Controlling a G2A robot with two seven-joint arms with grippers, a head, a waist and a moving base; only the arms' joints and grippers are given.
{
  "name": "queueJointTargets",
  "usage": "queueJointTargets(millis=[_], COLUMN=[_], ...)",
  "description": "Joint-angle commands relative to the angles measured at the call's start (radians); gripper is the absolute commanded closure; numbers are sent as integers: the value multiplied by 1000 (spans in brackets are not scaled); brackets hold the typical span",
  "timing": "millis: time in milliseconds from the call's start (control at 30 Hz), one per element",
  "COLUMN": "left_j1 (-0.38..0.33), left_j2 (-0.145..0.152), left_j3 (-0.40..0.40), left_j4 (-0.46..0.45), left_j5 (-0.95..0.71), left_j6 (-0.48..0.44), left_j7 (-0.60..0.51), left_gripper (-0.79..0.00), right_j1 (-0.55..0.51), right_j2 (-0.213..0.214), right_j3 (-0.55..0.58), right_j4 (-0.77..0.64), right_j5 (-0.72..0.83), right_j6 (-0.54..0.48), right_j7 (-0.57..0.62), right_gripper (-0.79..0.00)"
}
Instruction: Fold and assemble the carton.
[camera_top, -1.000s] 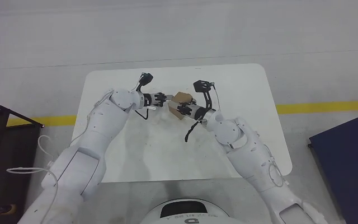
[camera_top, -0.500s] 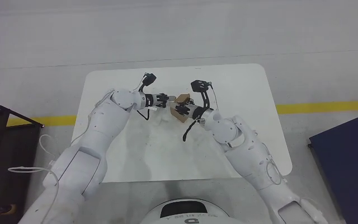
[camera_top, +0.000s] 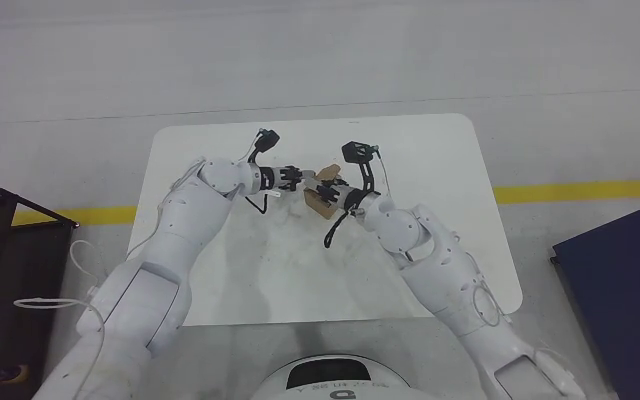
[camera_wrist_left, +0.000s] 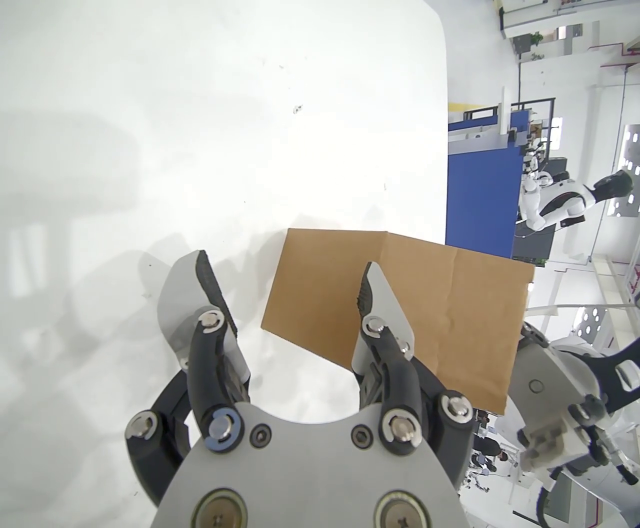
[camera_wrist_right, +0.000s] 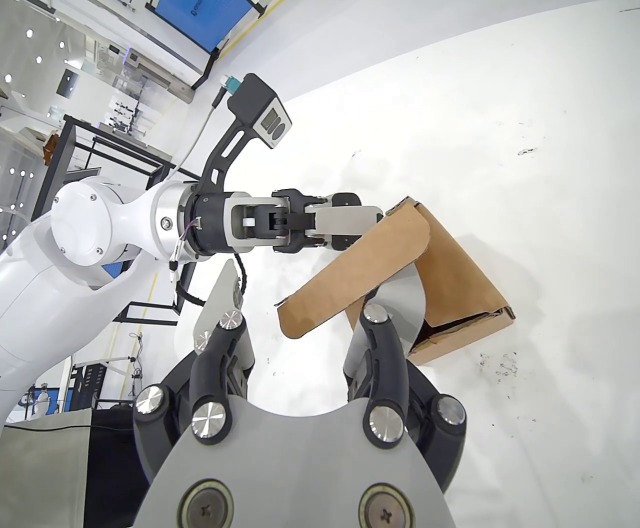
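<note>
A brown carton (camera_top: 321, 201) stands partly folded on the white table (camera_top: 430, 160), near its middle. In the right wrist view the carton (camera_wrist_right: 460, 285) has one flap (camera_wrist_right: 350, 280) bent over its open side. My right gripper (camera_wrist_right: 315, 287) is open, with one finger (camera_wrist_right: 400, 295) reaching under that flap into the carton. My left gripper (camera_wrist_left: 287, 290) is open too, one finger (camera_wrist_left: 375, 300) in front of the carton's panel (camera_wrist_left: 450, 310). From the right wrist view the left gripper (camera_wrist_right: 350, 220) touches the carton's upper edge.
Bare tabletop (camera_top: 250, 270) lies in front of the carton and to both sides. A yellow floor line (camera_top: 570, 190) runs past the table's ends. A dark cart (camera_top: 25, 250) stands on the floor at the left.
The left gripper has edged closer to the carton. The right gripper has shifted slightly toward the left arm, and the carton has turned a little.
</note>
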Motion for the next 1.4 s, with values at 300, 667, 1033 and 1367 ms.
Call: queueJointTargets(millis=[300,667,1033,1367], left_j1=[-1,-1,11,19], left_j2=[4,2,-4,-5], left_j3=[-10,-17,-17,-24], left_j4=[0,4,13,16], left_j5=[0,-15,-34,-59], left_j6=[6,-2,-21,-32], left_j7=[5,-17,-40,-64], left_gripper=[-551,-554,-566,-554], right_j1=[-55,-203,-107,-79], right_j2=[16,44,32,31], right_j3=[74,134,61,54], right_j4=[-76,-299,-208,-171], right_j5=[-32,-59,-67,-78], right_j6=[42,-48,-16,15], right_j7=[-18,72,85,93], right_gripper=[-603,-613,-585,-563])
